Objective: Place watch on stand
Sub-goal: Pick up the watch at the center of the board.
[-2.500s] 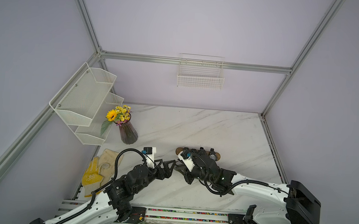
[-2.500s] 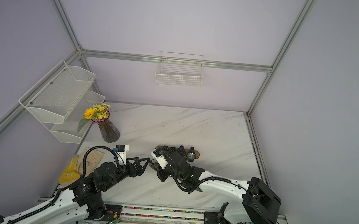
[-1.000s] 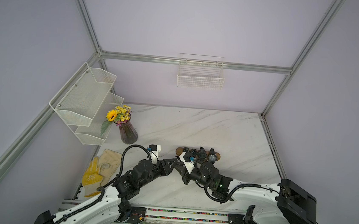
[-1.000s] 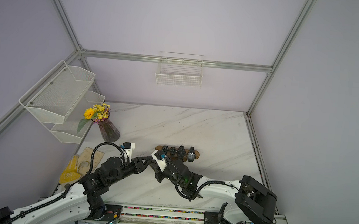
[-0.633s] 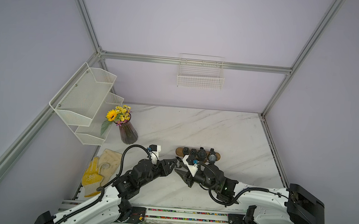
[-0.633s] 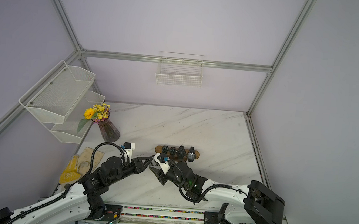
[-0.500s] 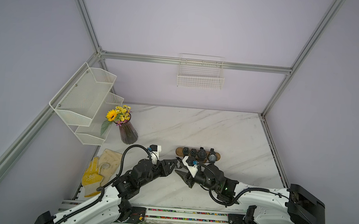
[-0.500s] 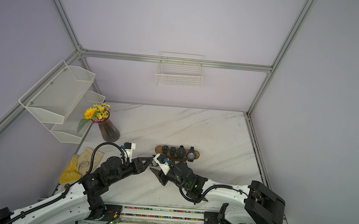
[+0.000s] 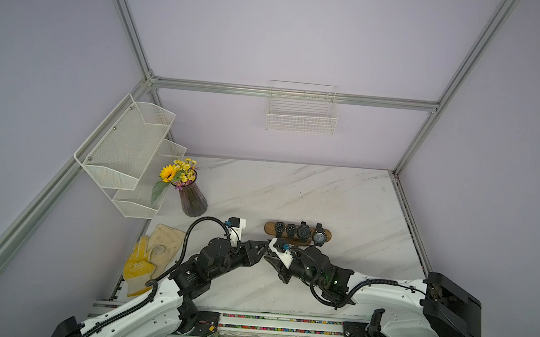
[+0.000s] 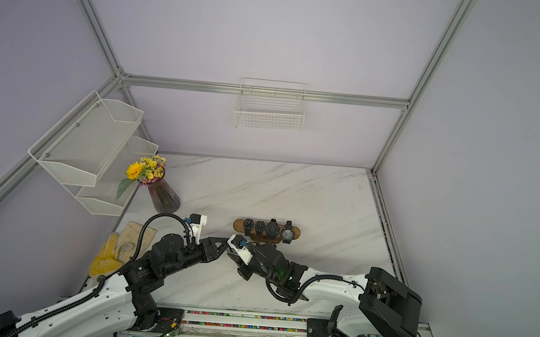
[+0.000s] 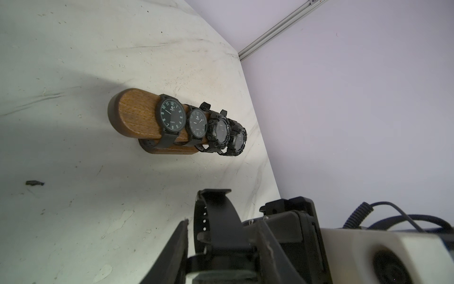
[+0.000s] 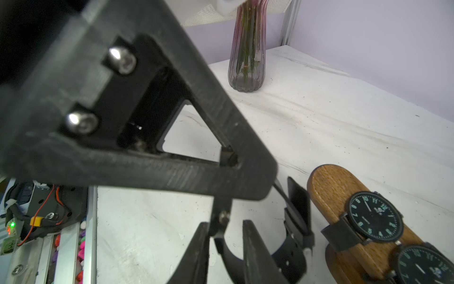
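The stand [image 9: 269,228] is a brown wooden bar on an oval base, carrying several black watches, with bare wood at its left end [image 11: 137,115]. Just in front of that end, my left gripper [image 9: 264,247] is shut on a black watch [image 11: 216,221]. Its case sits between the fingers [image 11: 173,248] and its strap loops upward. My right gripper [image 9: 268,259] meets it tip to tip. In the right wrist view the right gripper [image 12: 226,248] has narrowly parted jaws around the strap's loose end [image 12: 222,221], with a gap showing beside one finger.
A purple vase of flowers [image 9: 193,199] stands at the left, with white mesh shelves [image 9: 126,150] on the left wall. A yellow glove [image 9: 139,264] and a beige one [image 9: 164,243] lie front left. A wire basket [image 9: 302,112] hangs on the back wall.
The right gripper has hardly moved from its place in front of the stand and still sits tip to tip with the left gripper. The left arm has hardly moved in the last second.
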